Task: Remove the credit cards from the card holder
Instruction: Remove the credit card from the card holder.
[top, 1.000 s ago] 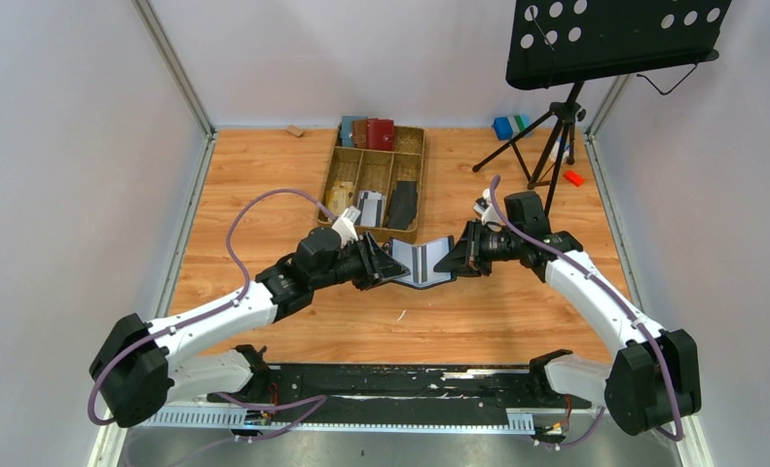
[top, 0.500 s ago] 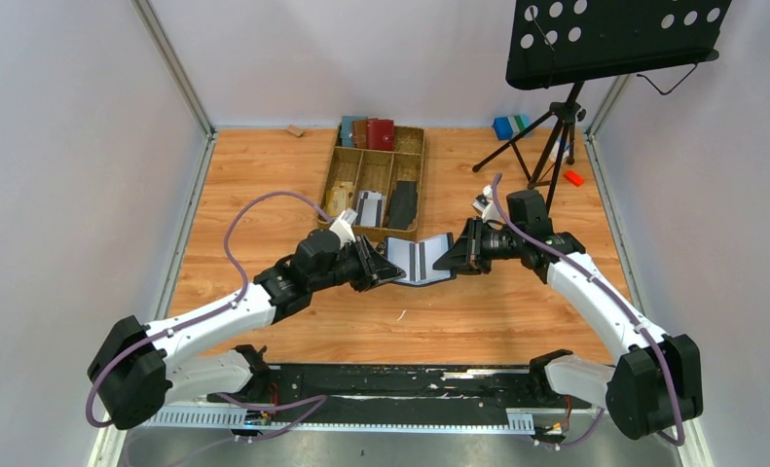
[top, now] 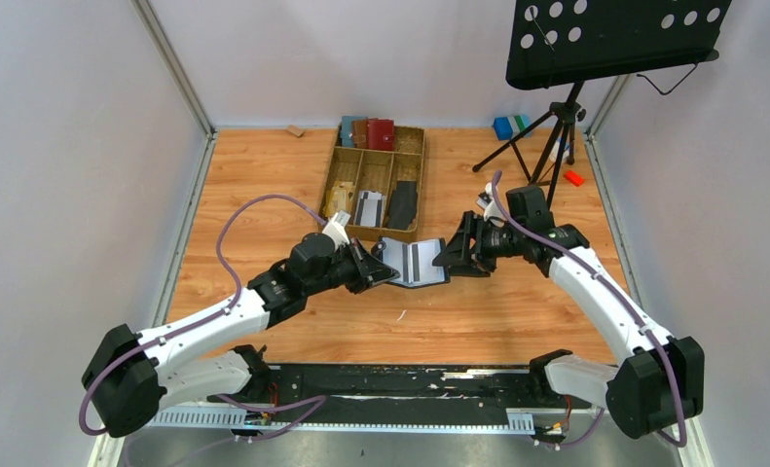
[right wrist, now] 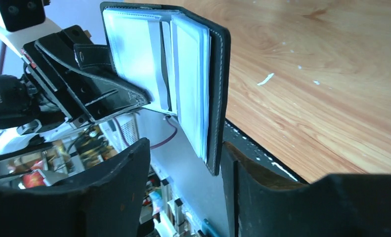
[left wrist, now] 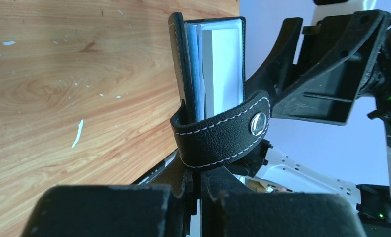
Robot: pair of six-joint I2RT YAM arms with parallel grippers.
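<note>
The black card holder (top: 412,261) hangs open above the table between my grippers, its grey-blue sleeve pages (right wrist: 191,74) showing. My left gripper (top: 379,273) is shut on the holder's left cover, just below the closure tab (left wrist: 223,131) in the left wrist view (left wrist: 199,175). A whitish card (left wrist: 225,64) shows inside the sleeves. My right gripper (top: 449,255) is open. The holder's right cover (right wrist: 218,74) stands between its fingers, close to the right finger (right wrist: 242,173), in the right wrist view (right wrist: 183,163).
A wooden tray (top: 334,175) stands just behind the holder, with light grey cards (top: 368,206), a long black flat piece (top: 403,202) and red, brown and blue wallets (top: 369,132). A music stand's tripod (top: 546,136) is at the back right.
The holder and both grippers have barely moved. The holder was spread wide between the grippers; its left cover now stands more folded up.
</note>
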